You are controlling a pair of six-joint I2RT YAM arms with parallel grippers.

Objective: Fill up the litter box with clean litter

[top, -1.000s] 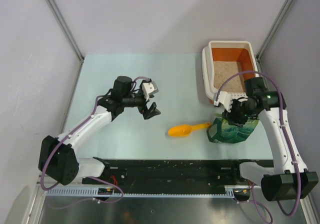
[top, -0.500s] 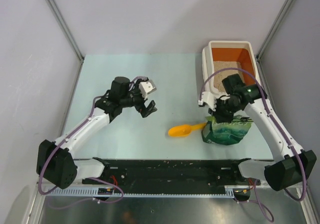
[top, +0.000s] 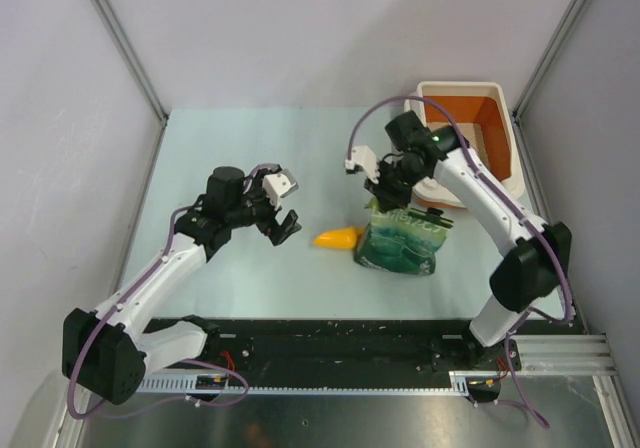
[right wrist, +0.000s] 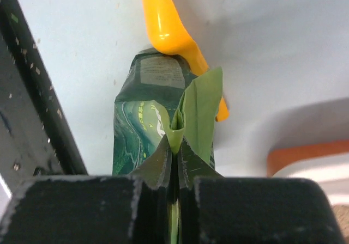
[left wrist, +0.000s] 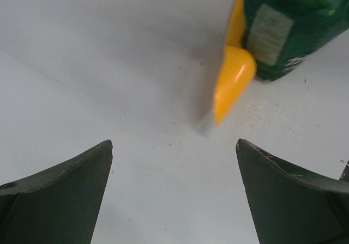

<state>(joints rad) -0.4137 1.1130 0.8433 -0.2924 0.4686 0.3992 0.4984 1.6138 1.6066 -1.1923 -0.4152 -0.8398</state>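
No readable text; label panel on green bag (left wrist: 300, 15) blurred.

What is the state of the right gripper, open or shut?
Shut. The right gripper pinches the folded top edge of the bag; the right wrist view shows no gap between its jaws.

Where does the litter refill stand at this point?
Done: the right pincer is shut on the green bag's top fold. In hand: the bag is upright near the litter box, not yet tipped over it. Left: lifting and pouring. The right arm hides most of the box floor, so its fill is unclear. The left pincer is open and empty.
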